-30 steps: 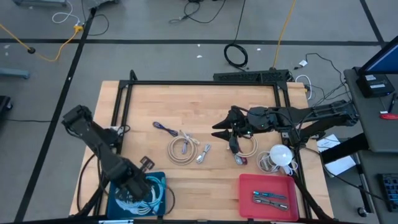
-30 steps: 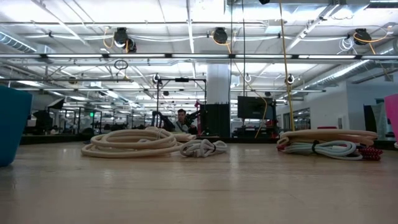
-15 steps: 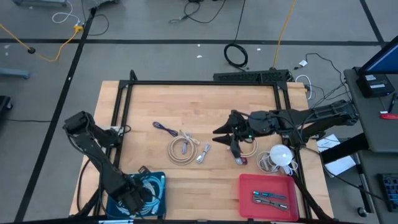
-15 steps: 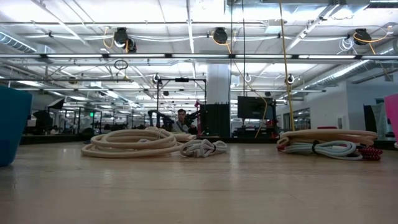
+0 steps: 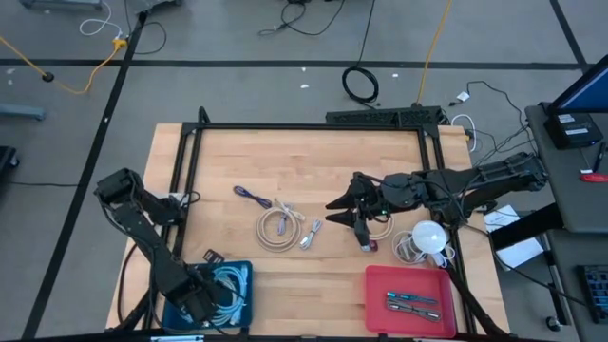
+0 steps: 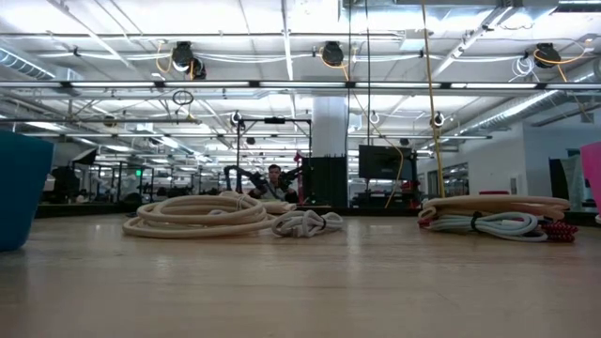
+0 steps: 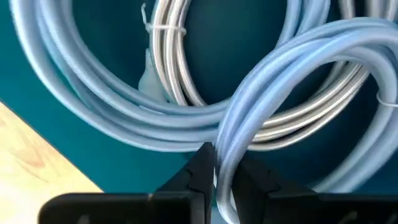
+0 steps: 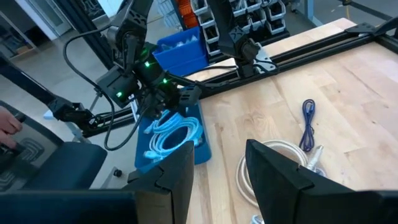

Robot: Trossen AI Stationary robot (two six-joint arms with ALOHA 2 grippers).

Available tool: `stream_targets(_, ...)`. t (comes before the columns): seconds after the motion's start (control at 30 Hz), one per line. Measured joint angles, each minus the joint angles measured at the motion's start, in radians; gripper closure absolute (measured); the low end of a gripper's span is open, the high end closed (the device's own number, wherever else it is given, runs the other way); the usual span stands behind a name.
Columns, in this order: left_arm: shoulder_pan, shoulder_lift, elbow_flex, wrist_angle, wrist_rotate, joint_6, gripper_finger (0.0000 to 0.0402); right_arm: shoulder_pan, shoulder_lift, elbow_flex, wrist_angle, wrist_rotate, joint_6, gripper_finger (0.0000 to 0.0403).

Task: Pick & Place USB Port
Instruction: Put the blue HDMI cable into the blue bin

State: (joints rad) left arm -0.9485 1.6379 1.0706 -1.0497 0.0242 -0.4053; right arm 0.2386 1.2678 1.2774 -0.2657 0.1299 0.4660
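High view: your left gripper (image 5: 204, 296) sits down in blue bin (image 5: 245, 276), fingers pinching light-blue cable (image 7: 273, 99), likely mid drop-off. Right gripper (image 5: 344, 205) hovers off toward table centre from bin, fingers spread, above cream coil with red plug (image 5: 368, 244), probably next pick. Cream cable coil (image 5: 275, 229) lies between bin and that gripper, red tray (image 5: 408, 294) well apart.

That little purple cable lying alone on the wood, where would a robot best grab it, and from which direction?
The purple cable lies flat in a thin folded bundle, apart from the cream coil. Probably best to come straight down from above and pinch across the bundle's middle, fingers either side of its narrow width. The open right gripper is the nearer; the left gripper is down in the blue bin.
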Motion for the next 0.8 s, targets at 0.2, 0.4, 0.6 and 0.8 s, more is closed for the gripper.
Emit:
stream_targets(0.2,0.013,0.001,0.012,0.089,0.009,-0.058,0.0324,0.000,0.000,0.000,0.000,0.001,0.005,0.0266)
stream_targets(0.4,0.019,0.000,0.037,0.095,0.024,-0.120,0.0292,0.000,0.000,0.000,0.002,0.004,0.005,0.0266)
stream_targets(0.6,0.018,0.000,0.060,0.087,0.031,-0.161,0.0265,-0.001,0.000,0.000,0.006,0.007,0.004,0.0266)
stream_targets(0.8,0.019,0.000,0.063,0.085,0.040,-0.284,0.0243,-0.001,0.000,0.000,0.006,0.008,0.004,0.0266)
